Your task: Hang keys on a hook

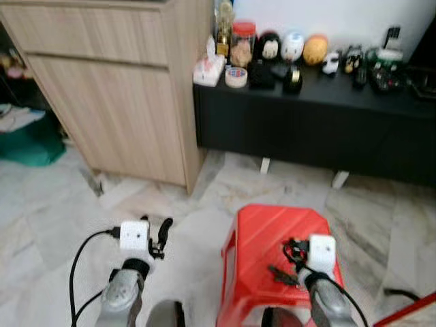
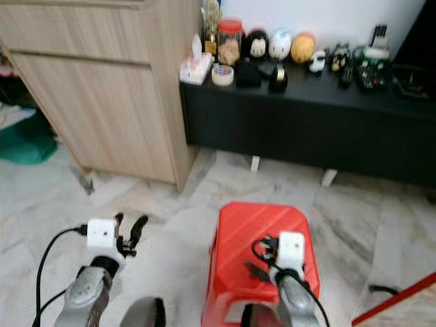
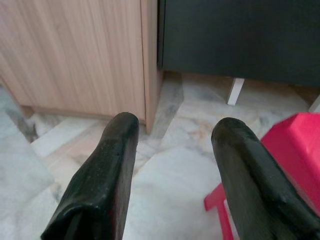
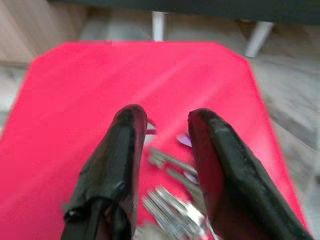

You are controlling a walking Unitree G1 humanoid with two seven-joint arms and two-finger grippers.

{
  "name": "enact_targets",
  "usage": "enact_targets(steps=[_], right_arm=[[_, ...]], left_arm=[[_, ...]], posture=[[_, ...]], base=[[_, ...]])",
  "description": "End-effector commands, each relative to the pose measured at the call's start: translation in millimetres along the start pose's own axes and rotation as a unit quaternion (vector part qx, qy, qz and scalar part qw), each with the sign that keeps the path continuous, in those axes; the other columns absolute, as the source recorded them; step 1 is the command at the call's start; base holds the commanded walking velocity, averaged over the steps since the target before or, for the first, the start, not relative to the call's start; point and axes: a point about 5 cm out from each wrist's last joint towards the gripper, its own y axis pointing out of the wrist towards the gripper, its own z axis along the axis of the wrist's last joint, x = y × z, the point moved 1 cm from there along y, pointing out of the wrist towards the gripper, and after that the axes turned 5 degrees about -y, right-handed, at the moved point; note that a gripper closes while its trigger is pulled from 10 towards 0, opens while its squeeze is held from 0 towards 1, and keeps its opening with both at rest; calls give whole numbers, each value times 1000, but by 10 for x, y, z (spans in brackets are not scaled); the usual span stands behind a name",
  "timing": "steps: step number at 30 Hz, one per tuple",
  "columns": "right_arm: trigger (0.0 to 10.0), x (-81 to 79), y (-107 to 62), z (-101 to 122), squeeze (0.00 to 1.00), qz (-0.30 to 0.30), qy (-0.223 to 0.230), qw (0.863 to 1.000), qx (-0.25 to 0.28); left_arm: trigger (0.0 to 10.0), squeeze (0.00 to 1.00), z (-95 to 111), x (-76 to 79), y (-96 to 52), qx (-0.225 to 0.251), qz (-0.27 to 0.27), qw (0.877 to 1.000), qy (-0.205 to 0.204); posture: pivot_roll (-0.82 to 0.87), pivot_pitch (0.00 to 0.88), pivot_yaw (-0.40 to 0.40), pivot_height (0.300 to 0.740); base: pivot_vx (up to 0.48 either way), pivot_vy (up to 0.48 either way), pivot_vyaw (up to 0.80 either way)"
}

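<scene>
Right hand (image 4: pixel 167 125) over the red plastic stool (image 1: pixel 262 238), black fingers (image 4: pixel 117 165) parted around a bunch of silver metal keys (image 4: pixel 172 205) lying on the stool top, not visibly clamped. Left hand (image 3: pixel 172 132) released, empty, above marble floor (image 1: pixel 204 197) near light wooden cabinet (image 1: pixel 116 88).

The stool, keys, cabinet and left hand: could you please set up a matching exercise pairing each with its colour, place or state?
Things:
1. stool
2. keys
3. cabinet
4. left hand

Descriptions:
A. light wood
B. open over the marble floor
C. red
D. between the right hand's fingers, over the stool

Pairs: 1-C, 2-D, 3-A, 4-B
</scene>
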Motion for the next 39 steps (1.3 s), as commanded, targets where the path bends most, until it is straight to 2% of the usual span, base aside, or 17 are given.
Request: enact_targets(steps=[1, 4, 5, 6, 7, 15, 17, 19, 20, 22, 24, 25, 27, 30, 32, 36, 39], right_arm=[[10000, 12, -14, -57, 0, -2, 2, 1000, -16], [10000, 13, -22, -86, 0, 12, -1, 1000, -25], [10000, 14, -25, -91, 455, 14, 5, 1000, -26], [10000, 14, -25, -91, 455, 14, 5, 1000, -26], [10000, 22, -31, -100, 1000, 17, 12, 999, -28], [10000, 51, -70, -181, 1000, 54, -40, 996, -57], [10000, 69, -63, -153, 1000, 76, -100, 991, -51], [10000, 71, -60, -146, 957, 80, -104, 990, -49], [10000, 84, -50, -120, 0, 86, -92, 991, -46], [10000, 89, -38, -64, 0, 103, -103, 989, -35], [10000, 74, -32, -15, 0, 139, -160, 977, -29], [10000, 74, -32, -15, 0, 139, -160, 977, -29], [10000, 31, -45, -5, 0, 182, -225, 957, -26], [10000, -43, -55, 8, 0, 237, -266, 934, -25], [10000, -82, -52, 18, 0, 263, -271, 926, -29], [10000, -145, 1, -5, 0, 285, -330, 898, -55], [10000, -166, 47, 18, 0, 278, -340, 896, -63]], left_arm=[[10000, 0, -59, -21, -27, -12, 7, 1000, 1], [10000, 0, -69, -10, -28, -14, 5, 1000, 1], [10000, 0, -69, -8, -25, -14, 4, 1000, 1], [10000, 0, -69, -8, -25, -14, 4, 1000, 1], [10000, 0, -68, -6, -19, -14, 5, 1000, 0], [10000, 0, -89, -5, -18, -20, 3, 1000, 3], [10000, 0, -96, -7, -18, -21, 3, 1000, 4], [10000, 0, -98, -9, -18, -22, 3, 1000, 4], [10000, 0, -102, -10, -22, -22, 3, 1000, 4], [10000, 0, -105, -11, -23, -23, 3, 1000, 4], [10000, 0, -109, -11, -24, -23, 3, 1000, 4], [10000, 0, -109, -11, -24, -23, 3, 1000, 4], [10000, 0, -112, -11, -23, -24, 3, 1000, 5], [10000, 0, -116, -11, -22, -24, 2, 1000, 5], [10000, 0, -116, -9, -20, -24, 1, 1000, 6], [10000, 0, -104, 8, -2, -22, -1, 1000, 5], [10000, 0, -100, 12, 1, -21, -1, 1000, 5]], posture=[[45, 42, -41, 615], [41, 47, -41, 615], [41, 50, -41, 615], [41, 50, -41, 615], [40, 60, -42, 615], [35, 66, -38, 615], [37, 64, -39, 615], [36, 63, -39, 615], [37, 57, -40, 615], [39, 56, -40, 615], [37, 55, -40, 615], [37, 55, -40, 615], [36, 54, -38, 615], [34, 47, -37, 615], [34, 47, -37, 615], [37, 42, -36, 615], [45, 39, -35, 615]], base=[[0, 0, 0], [0, 0, 0], [0, 0, 0], [0, 0, 0], [0, 0, 0], [0, 0, 0], [0, 0, 0], [0, 0, 0], [0, 0, 0], [0, 0, 0], [0, 0, 0], [0, 0, 0], [0, 0, 0], [0, 0, 0], [0, 0, 0], [0, 0, 0], [0, 0, 0]])
